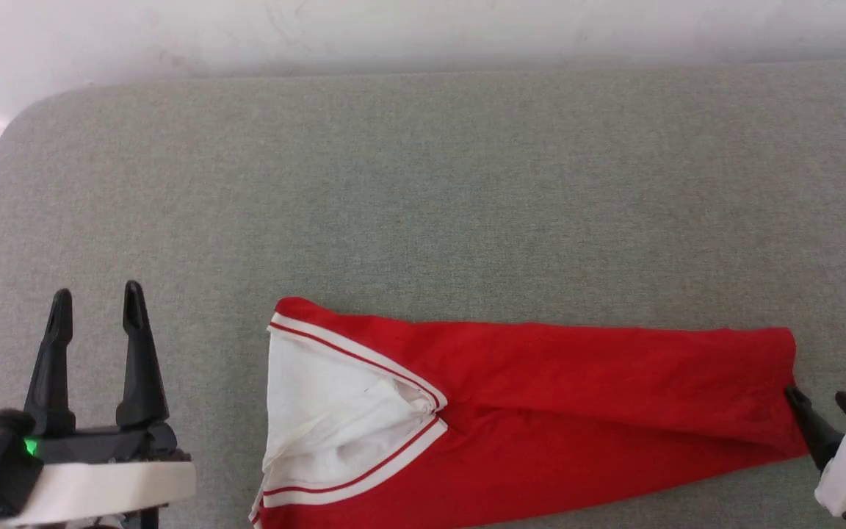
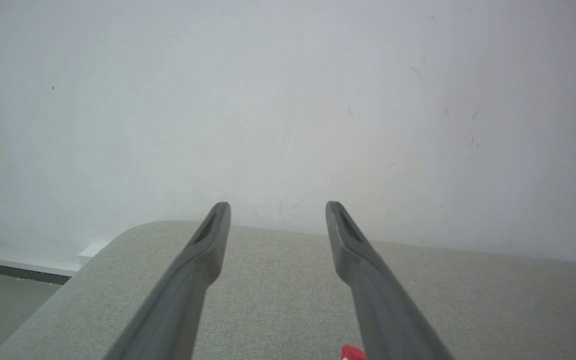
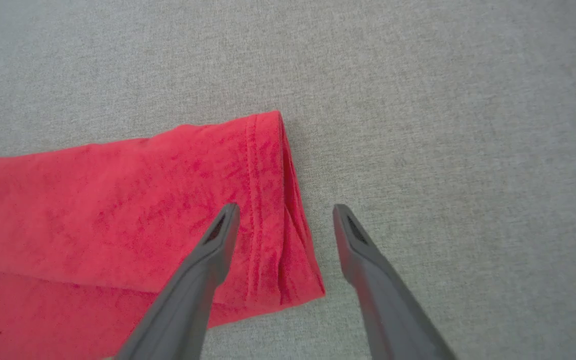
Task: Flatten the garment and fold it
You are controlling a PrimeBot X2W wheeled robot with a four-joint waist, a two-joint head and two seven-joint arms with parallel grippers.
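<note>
We can read no letters, numbers, brand marks or signs in these views. The garment [image 1: 577, 382] presents to us plain red cloth, a white inner panel and striped trim, with nothing written on them.

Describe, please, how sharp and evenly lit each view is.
Head view: soft even light, garment crisp, wall washed out at upper left. Left wrist view: left tool blurs toward the lens. Right wrist view: garment weave sharp, right tool soft low down.
</note>
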